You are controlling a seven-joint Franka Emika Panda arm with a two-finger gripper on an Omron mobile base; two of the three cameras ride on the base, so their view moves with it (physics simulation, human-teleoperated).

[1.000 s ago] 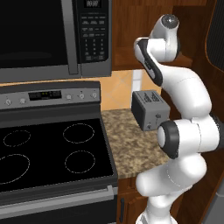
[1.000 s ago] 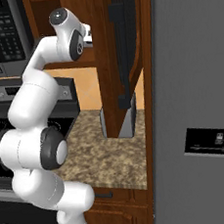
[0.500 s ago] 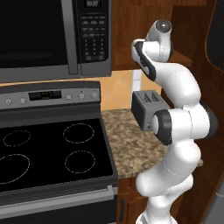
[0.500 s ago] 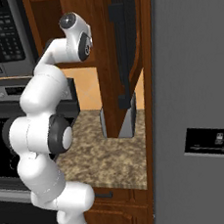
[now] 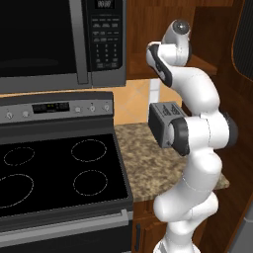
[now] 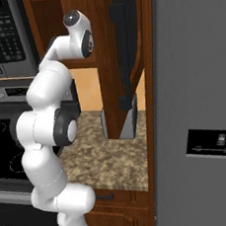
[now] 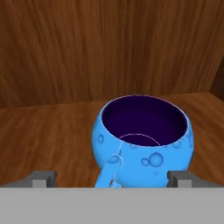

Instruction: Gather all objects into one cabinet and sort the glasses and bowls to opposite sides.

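Observation:
A squat bright-blue cup point(image 7: 144, 142) with a dark inside stands upright on the cabinet's wooden shelf point(image 7: 43, 131). Its small handle points toward the hand. My gripper point(image 7: 113, 178) is open. Its two fingertips point(image 7: 43, 177) sit low on either side of the cup's near side and are not touching it. In the base views my arm point(image 5: 192, 89) reaches up into the dark reddish-brown wall cabinet point(image 5: 217, 44), behind its open door point(image 6: 127, 44). The bowl, the orange mug and any other cup are out of view.
A grey toaster point(image 5: 163, 121) stands on the granite counter point(image 5: 148, 168) below the cabinet. The black stove point(image 5: 59, 168) and microwave point(image 5: 59, 39) are to the left. The grey fridge point(image 6: 198, 100) is to the right. The cabinet's back wall point(image 7: 109, 43) lies close behind the cup.
My arm has turned at its lower joints, and the hand has gone further in behind the cabinet door. The jaws stayed open.

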